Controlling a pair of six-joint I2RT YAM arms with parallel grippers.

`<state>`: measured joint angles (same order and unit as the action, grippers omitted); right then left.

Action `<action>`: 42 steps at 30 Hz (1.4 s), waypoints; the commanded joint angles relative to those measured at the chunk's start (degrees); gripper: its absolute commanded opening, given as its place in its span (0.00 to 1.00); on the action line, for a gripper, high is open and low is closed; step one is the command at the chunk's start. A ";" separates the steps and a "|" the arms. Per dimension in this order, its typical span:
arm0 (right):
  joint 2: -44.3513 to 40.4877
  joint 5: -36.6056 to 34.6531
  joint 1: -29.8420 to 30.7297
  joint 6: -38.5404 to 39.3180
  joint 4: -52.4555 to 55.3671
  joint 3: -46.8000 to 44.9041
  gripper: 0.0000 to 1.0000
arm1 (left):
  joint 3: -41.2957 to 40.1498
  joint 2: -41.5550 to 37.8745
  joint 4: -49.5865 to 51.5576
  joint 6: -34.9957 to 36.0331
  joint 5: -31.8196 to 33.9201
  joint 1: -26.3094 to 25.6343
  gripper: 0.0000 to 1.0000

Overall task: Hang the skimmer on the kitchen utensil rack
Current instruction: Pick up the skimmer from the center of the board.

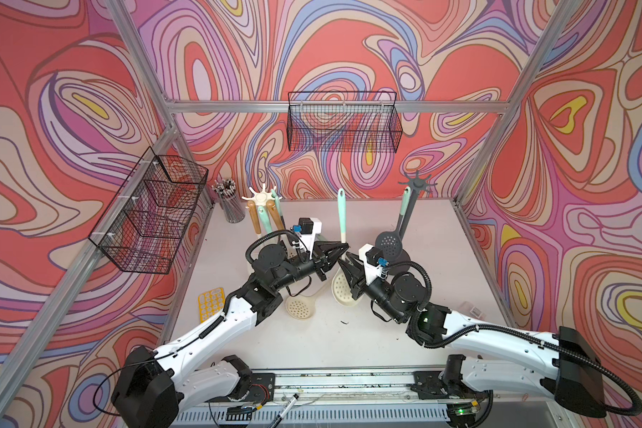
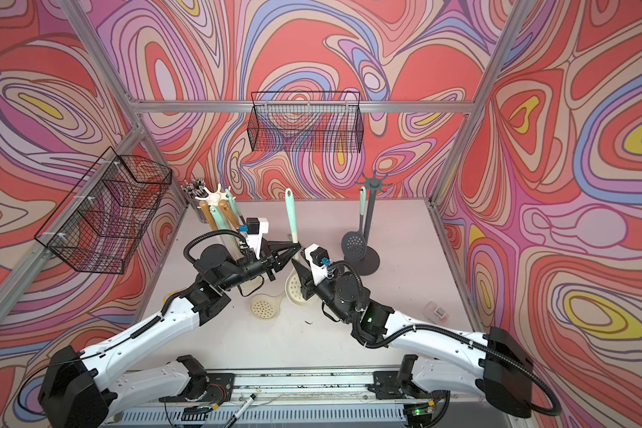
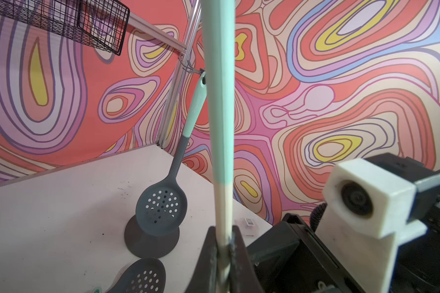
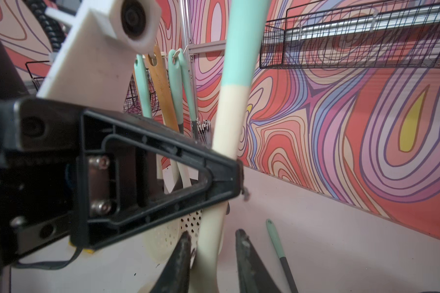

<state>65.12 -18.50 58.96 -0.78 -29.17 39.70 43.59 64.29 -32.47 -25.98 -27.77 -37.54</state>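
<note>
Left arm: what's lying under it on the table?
A spare cream skimmer, its perforated head showing, and a yellow gridded item, partly covered. The skimmer's handle end is covered.

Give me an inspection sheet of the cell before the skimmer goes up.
Surface: white table, few dark specks.
Job's things: cream skimmer held upright; grey rack carries one grey skimmer; cream rack carries several utensils.
Clutter: second cream skimmer lying flat, yellow keypad, pen cup, small labelled packet.
Grippers: left gripper shut on the skimmer's shaft; right gripper open, straddling it lower down.
Cables: black conduit loops off both wrists; no snag seen.
Surroundings: wire baskets on back and side walls.
</note>
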 commanded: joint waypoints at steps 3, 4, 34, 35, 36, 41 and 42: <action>3.05 -1.74 0.28 0.35 -2.73 3.56 0.25 | -0.61 0.83 -4.80 0.86 1.30 0.10 0.00; 3.51 -1.73 0.30 0.36 -2.32 4.18 0.24 | -0.70 0.86 -4.93 0.92 1.46 0.10 0.00; -24.65 -26.00 0.29 -3.49 25.98 -5.75 0.03 | 5.41 -9.31 29.91 14.74 12.54 0.21 1.00; -26.14 -26.98 0.32 -3.51 27.13 -5.97 0.03 | 5.96 -8.95 31.77 15.56 12.91 0.22 1.00; -27.19 -28.35 0.28 -3.57 28.02 -6.17 0.03 | 6.00 -8.84 32.40 16.06 13.12 0.19 1.00; -28.56 -33.52 0.28 -3.81 32.52 -5.70 0.04 | 6.45 -7.89 34.44 16.85 13.09 0.22 1.00; -28.27 -34.50 0.28 -3.80 32.69 -5.65 0.04 | 6.75 -7.54 34.95 17.12 12.76 0.19 1.00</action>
<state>36.53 -47.83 59.07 -4.16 -0.60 34.09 48.34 56.05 -2.28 -11.27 -15.57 -37.45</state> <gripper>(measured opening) 0.118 0.999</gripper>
